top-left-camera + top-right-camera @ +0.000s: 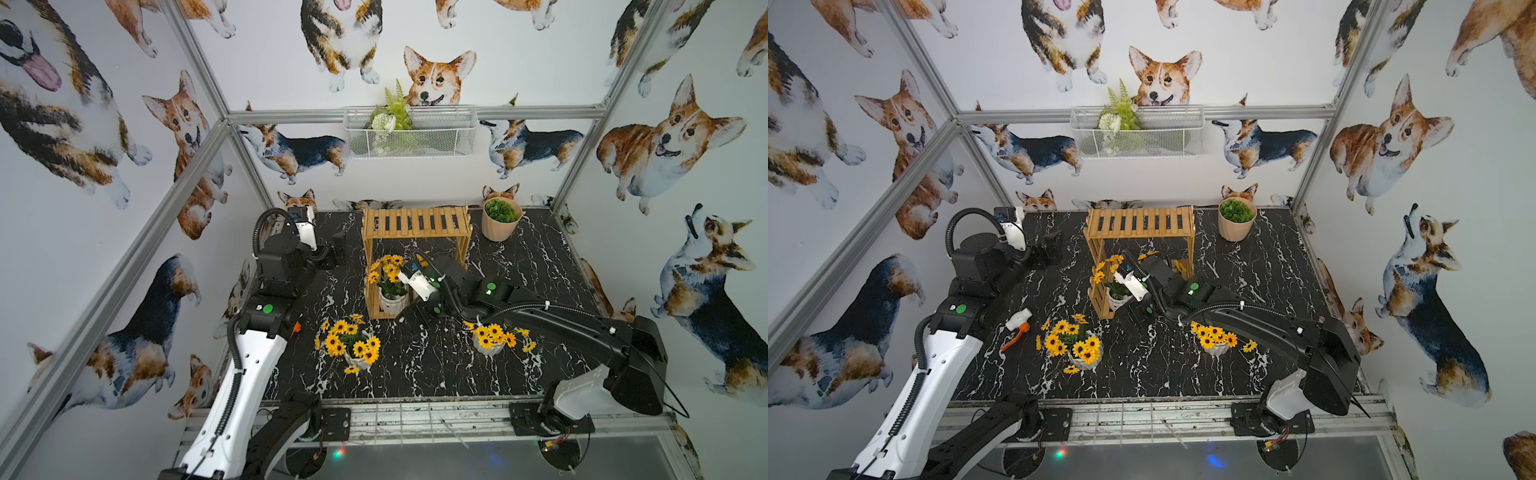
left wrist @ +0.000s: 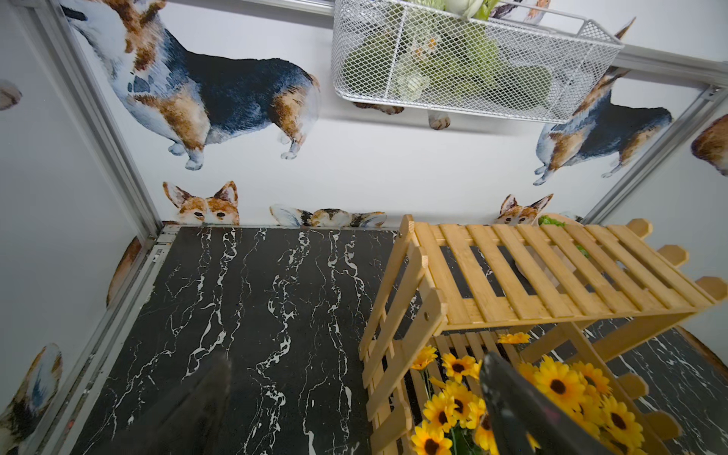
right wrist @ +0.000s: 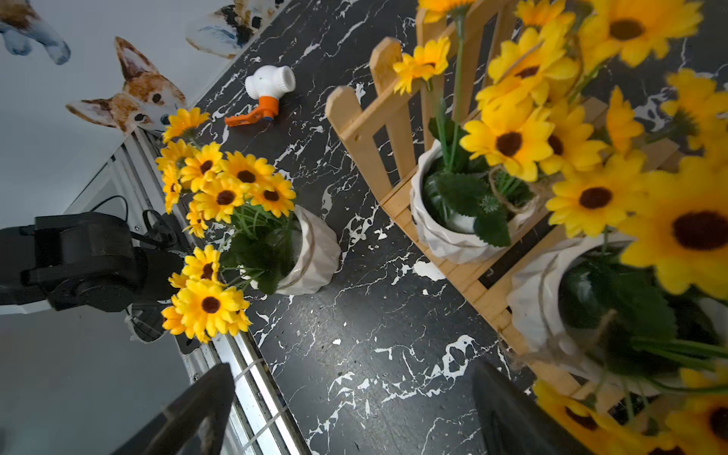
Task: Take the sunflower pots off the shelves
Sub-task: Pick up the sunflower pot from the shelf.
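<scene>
Two upright sunflower pots point(image 1: 392, 305) side by side on the lower tier of the shelves point(image 1: 415, 222) (top tier bare): nearer pot point(image 3: 532, 307) just off the rack-side finger of the right gripper point(image 3: 352, 378), farther pot point(image 3: 441, 240) beyond it. Right gripper wide open and empty, closer than the left gripper point(image 2: 358, 366), also open, off the rack's end. Four pots counted: two shelved, third pot point(image 1: 353, 362) and fourth pot point(image 1: 488, 351) standing on the table point(image 1: 415, 374).

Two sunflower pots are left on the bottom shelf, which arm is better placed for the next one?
Right. The open right gripper is at the lower tier of the light-wood slatted rack, beside a white ribbed sunflower pot. The left gripper, also open, hangs apart, off to its side.
</scene>
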